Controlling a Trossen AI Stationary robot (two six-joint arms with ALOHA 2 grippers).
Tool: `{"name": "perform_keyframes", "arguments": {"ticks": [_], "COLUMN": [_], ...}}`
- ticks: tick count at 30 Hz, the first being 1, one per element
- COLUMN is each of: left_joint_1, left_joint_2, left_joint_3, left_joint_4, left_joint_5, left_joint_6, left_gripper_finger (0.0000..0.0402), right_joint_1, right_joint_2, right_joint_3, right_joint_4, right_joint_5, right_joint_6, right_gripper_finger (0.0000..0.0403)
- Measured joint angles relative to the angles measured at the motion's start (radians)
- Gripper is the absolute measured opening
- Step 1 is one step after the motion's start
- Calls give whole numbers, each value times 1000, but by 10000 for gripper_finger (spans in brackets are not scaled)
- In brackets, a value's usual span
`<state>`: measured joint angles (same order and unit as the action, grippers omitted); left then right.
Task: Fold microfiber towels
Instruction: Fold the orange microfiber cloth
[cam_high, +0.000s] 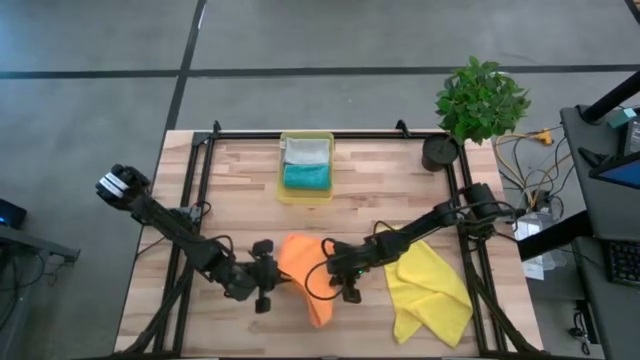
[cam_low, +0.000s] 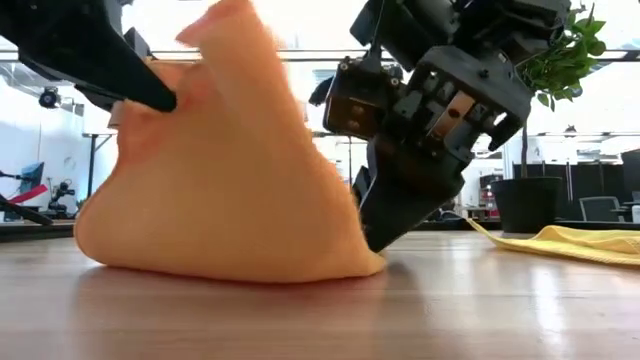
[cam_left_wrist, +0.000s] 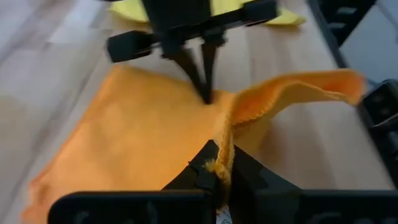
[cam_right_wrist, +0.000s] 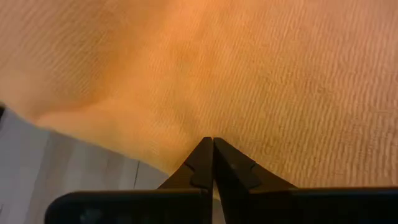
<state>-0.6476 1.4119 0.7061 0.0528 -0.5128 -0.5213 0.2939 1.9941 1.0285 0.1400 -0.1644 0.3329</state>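
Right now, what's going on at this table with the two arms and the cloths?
Both arms are working the orange towel near the table's front edge. The left gripper has its jaws shut on an edge of it, lifted off the wood, and the right gripper has its jaws shut on the cloth down at the table. The yellow towel lies crumpled to the right. The grey towel and teal towel sit folded in the yellow tray.

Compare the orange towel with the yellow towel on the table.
The orange towel is pinched by both grippers, left gripper and right gripper, and lifted into a peak; the yellow towel lies loose and untouched. The yellow one looks larger. Only the yellow one lies unfolded on the wooden table.
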Motion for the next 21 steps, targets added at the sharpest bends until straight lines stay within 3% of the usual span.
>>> {"name": "perform_keyframes", "arguments": {"ticks": [8,14,21], "left_joint_1": [19,40,93], "left_joint_2": [6,7,6], "left_joint_3": [-31,-98,-122], "left_joint_4": [-18,-8,118], "left_joint_5": [-48,-98,-103], "left_joint_6": [-66,-209,-118], "left_gripper_finger": [0,0,0], "right_joint_1": [-15,-37,-47], "right_joint_2": [-88,-185,-217], "right_joint_3": [-2,-10,-13], "right_joint_4": [-17,-65,-138], "right_joint_5": [40,64,88], "right_joint_6": [0,-41,-40], "right_gripper_finger": [9,9,9]}}
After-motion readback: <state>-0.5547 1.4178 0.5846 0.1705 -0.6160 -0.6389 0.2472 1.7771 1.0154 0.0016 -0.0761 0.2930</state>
